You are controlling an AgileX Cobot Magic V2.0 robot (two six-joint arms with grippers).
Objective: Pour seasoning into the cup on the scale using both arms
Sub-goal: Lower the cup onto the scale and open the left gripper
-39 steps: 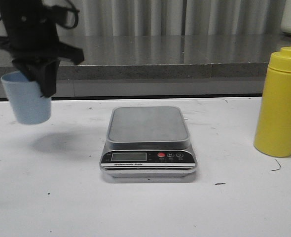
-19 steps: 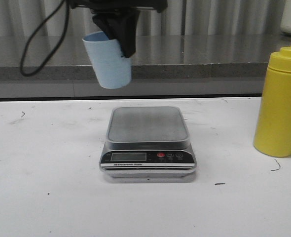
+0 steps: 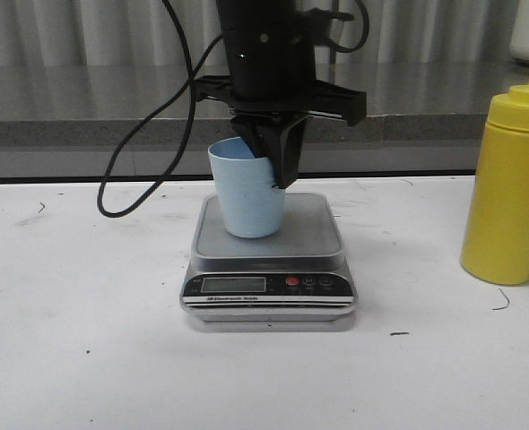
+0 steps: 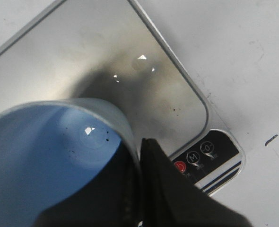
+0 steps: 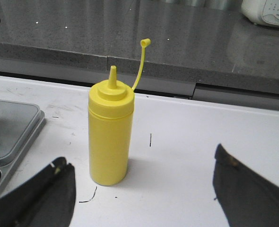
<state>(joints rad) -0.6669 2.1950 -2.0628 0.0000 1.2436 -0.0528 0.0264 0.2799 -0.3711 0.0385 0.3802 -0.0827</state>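
Only the right wrist view showed the yellow squeeze bottle's cap tether curling up behind the nozzle; the front view cropped it. The left wrist cam looked straight into the pale blue cup, with one finger pressed on its rim.

The left gripper hung straight down, clamped on the cup, which sat on the scale. The right gripper had its fingers spread wide, bottle standing well ahead of them.

White scuffed table, bottle at 3 o'clock from the scale, grey counter behind.
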